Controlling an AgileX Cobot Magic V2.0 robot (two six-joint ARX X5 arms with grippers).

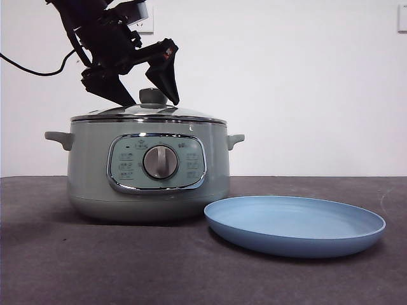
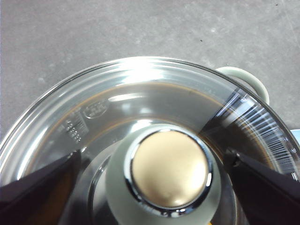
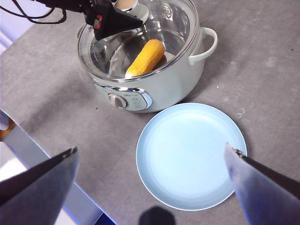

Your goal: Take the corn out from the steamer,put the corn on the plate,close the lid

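Nothing is laid on the plate yet; the lid is still shut over the corn, its knob straddled by the open, empty left gripper.

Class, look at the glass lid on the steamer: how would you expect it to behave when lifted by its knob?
The lid is domed glass with a metal rim, so probably rigid, fairly heavy and breakable if dropped. Its knob looks smooth and rounded, so the left gripper, open on either side of it, might slip. Held only there, the lid could tilt.
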